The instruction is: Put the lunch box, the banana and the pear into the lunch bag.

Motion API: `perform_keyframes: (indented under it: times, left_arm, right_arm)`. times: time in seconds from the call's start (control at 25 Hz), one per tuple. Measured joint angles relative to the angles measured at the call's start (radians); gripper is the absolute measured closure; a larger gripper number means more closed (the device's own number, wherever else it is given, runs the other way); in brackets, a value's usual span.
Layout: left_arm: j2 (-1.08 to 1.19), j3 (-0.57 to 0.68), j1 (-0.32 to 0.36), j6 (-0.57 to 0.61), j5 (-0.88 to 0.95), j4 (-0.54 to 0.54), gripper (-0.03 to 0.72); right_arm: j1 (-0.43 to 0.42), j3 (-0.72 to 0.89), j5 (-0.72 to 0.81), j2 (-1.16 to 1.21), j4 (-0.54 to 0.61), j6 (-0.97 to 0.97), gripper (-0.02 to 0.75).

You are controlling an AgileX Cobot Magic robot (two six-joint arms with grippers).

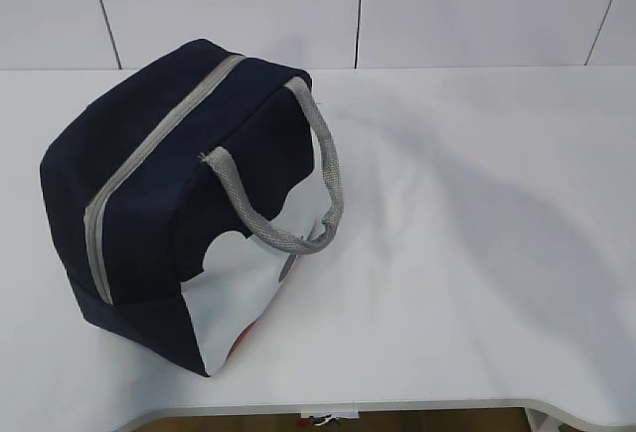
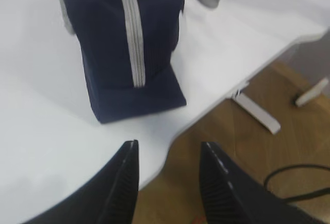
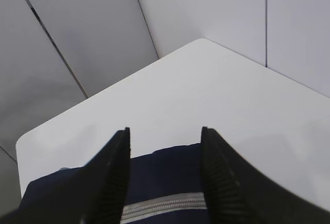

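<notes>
Lunch bag [image 1: 149, 204] sits zipped shut on the table [image 1: 477, 253], contents hidden.

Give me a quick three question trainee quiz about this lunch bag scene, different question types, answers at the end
1. True or false: the lunch bag has its zipper shut.
2. Which fruit lies on the table? A) banana B) pear C) none visible
3. Fill in: the left gripper and the right gripper are both ____, holding nothing.

Key: 1 true; 2 C; 3 open
</notes>
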Motion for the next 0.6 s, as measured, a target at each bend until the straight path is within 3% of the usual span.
perform_keyframes:
  times: [0.6]
  left_arm:
    - [-0.104,0.041,0.0,0.0,-0.096,-0.013,0.426]
  right_arm:
    - [0.0,0.0,0.0,0.0,0.0,0.0,0.372]
